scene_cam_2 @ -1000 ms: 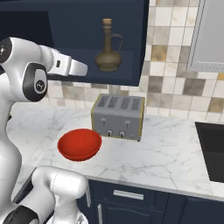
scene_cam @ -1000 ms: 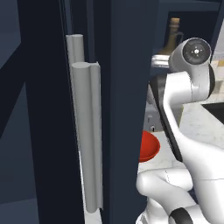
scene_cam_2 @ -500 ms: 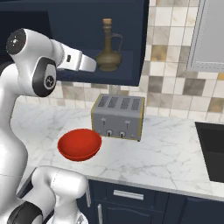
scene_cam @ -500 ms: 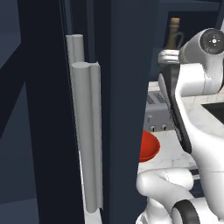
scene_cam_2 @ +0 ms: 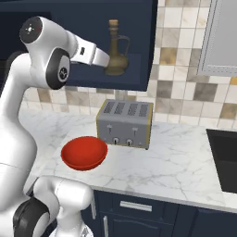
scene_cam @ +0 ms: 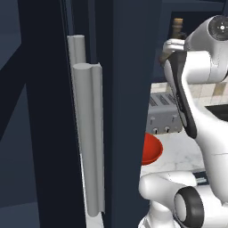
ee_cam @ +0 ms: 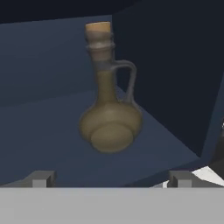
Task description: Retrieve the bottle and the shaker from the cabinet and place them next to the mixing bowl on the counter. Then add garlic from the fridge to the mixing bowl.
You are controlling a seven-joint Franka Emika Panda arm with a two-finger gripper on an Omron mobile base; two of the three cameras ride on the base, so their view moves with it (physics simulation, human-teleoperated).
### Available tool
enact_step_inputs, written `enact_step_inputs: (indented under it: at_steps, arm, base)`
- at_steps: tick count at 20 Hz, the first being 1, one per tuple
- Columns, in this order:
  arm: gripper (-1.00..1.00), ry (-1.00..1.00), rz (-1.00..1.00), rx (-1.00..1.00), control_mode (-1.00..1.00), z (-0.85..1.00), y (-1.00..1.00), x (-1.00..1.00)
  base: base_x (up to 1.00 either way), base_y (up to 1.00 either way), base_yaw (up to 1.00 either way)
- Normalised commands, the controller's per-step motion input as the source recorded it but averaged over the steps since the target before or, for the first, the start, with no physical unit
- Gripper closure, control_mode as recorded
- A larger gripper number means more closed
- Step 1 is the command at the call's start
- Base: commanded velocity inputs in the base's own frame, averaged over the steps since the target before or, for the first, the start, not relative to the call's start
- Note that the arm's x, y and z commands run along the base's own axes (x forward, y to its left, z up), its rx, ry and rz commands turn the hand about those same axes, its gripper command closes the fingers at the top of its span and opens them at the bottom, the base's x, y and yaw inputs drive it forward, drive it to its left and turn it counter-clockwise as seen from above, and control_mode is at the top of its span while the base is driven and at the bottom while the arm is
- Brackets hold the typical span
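The bottle (scene_cam_2: pixel 116 56), an olive-brown flask with a cork, stands upright on the shelf of the navy cabinet (scene_cam_2: pixel 141 41). My gripper (scene_cam_2: pixel 107 60) hovers just left of it at belly height. In the hand view the bottle (ee_cam: pixel 110 122) stands ahead on the cabinet (ee_cam: pixel 39 87) floor, and my gripper (ee_cam: pixel 111 178) is open, its tips wide apart and short of the flask. The bottle's cork (scene_cam: pixel 178 23) peeks past my arm. The red mixing bowl (scene_cam_2: pixel 84 152) (scene_cam: pixel 151 149) sits on the marble counter (scene_cam_2: pixel 176 159). The shaker, garlic and fridge are out of view.
A silver toaster (scene_cam_2: pixel 125 123) (scene_cam: pixel 162 118) stands on the counter right of the bowl, under the cabinet. A black cooktop (scene_cam_2: pixel 224 157) lies at the right, with a grey hood (scene_cam_2: pixel 222 37) above. A dark panel with a grey handle bar (scene_cam: pixel 87 133) blocks the left.
My arm has lifted and stretched, carrying the hand up and right to the bottle's side. The jaws stay open. The bottle, bowl and toaster have not moved.
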Motion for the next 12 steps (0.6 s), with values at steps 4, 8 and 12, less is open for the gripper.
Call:
enact_step_inputs:
  at_steps: [4, 8, 12]
  arm:
    - [-1.0, 0.0, 0.04, 0.04, -1.0, 0.0, -0.13, 0.51]
    - [-1.0, 0.0, 0.15, 0.0, -1.0, 0.0, -0.48, 0.4]
    - [-1.0, 0.01, 0.14, 0.0, -1.0, 0.0, -0.47, 0.34]
  base:
    - [0.0, 0.0, 0.0]
    - [0.0, 0.0, 0.0]
    - [0.0, 0.0, 0.0]
